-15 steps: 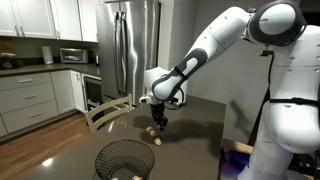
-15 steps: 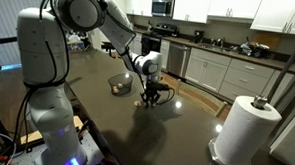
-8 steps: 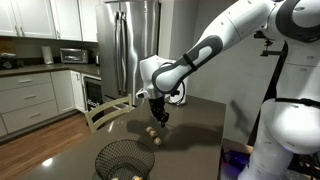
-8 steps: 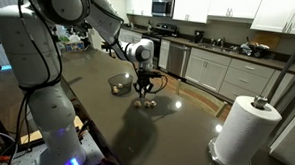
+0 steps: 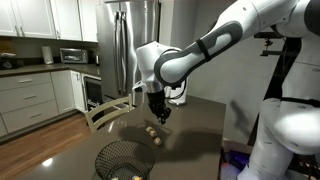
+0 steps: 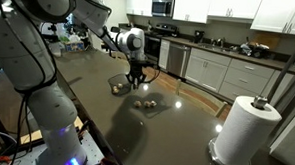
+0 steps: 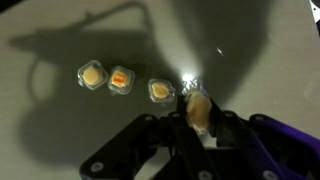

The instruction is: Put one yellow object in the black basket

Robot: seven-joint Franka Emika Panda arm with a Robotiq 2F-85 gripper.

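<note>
I'm working over a dark, glossy table (image 5: 200, 120) in a kitchen. A fridge (image 5: 135, 40) and pale cabinets (image 5: 30, 95) stand behind it. In an exterior view a chair (image 5: 105, 112) sits at the table's far-left edge. In an exterior view a paper towel roll (image 6: 243, 132) stands on the near right of the table.

My gripper (image 7: 198, 120) hangs above the tabletop with its fingers closed on one yellow lump (image 7: 198, 106). Three more lumps (image 7: 120, 79) lie in a row on the table below, close together but not touching.

In an exterior view the basket (image 5: 124, 142) stands by the near edge, nearer than the lumps and a little left of the gripper, with open tabletop between them. Something pale yellow lies in its bottom.
</note>
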